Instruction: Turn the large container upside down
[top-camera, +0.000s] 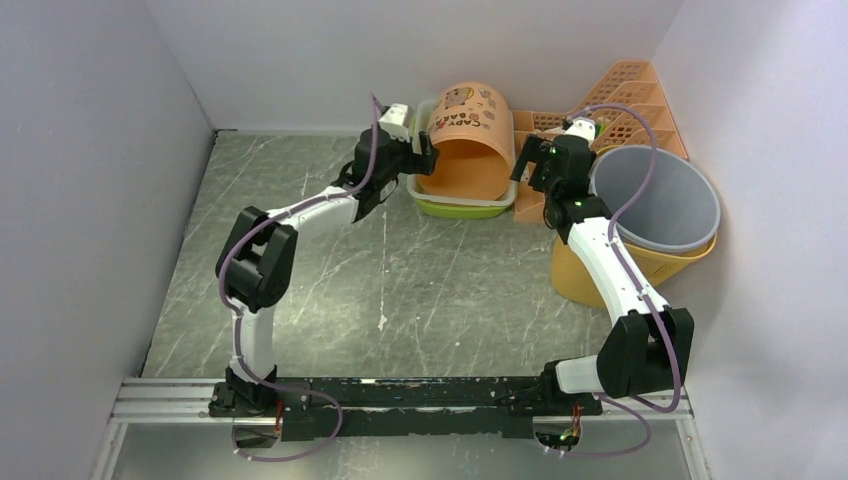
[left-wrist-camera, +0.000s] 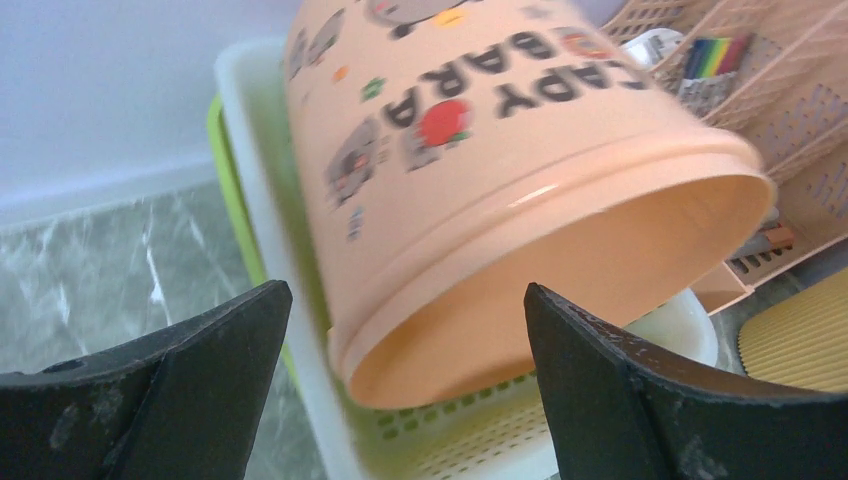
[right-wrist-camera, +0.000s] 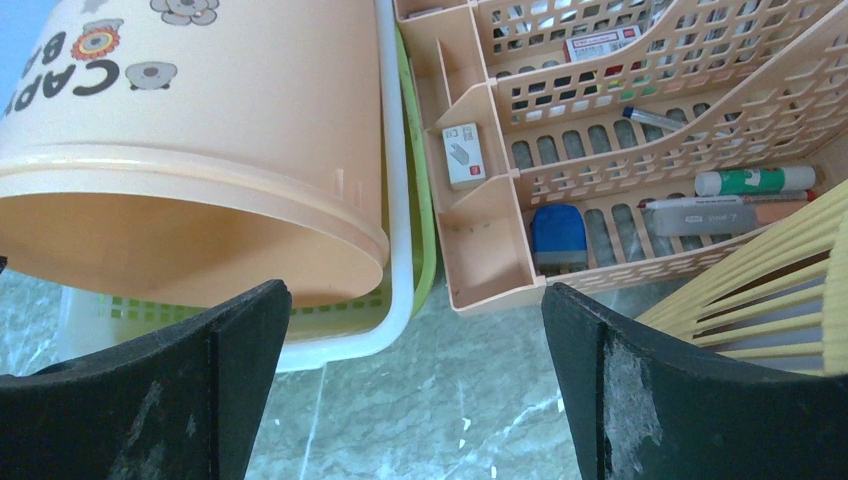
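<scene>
Bucket position came first on my check: the large peach plastic bucket with the cartoon CAPYBARA print (top-camera: 468, 150) lay tipped on its side at the back of the grey marbled counter (top-camera: 330, 270). Its open mouth faced the near edge and slanted downward, and its base was raised toward the rear wall. It rested in the shallow white-and-green plastic tray (top-camera: 460, 208), lower rim down among the tray's slots.

The left claw (left-wrist-camera: 400, 300) hung spread wide beside the bucket's left flank, gripping nothing. The right claw (right-wrist-camera: 415, 290) was equally wide and empty, sitting just off the bucket's right side, near the peach slotted desk organiser (top-camera: 630, 95) full of pens and erasers.

I judged the turn about half made: the mouth needed to finish flat and downward.

To do it well, I would bring both claws in level with each other and pinch the rolled rim on opposite sides rather than the smooth wall, which looked slippery. I would then roll the base up and over, with both wrists moving together. Uneven timing would twist the bucket out of one grip.

I would also keep the right arm tucked clear of the organiser and the grey round bin (top-camera: 655, 195), and settle the rim squarely inside the tray rather than astride its edge.
</scene>
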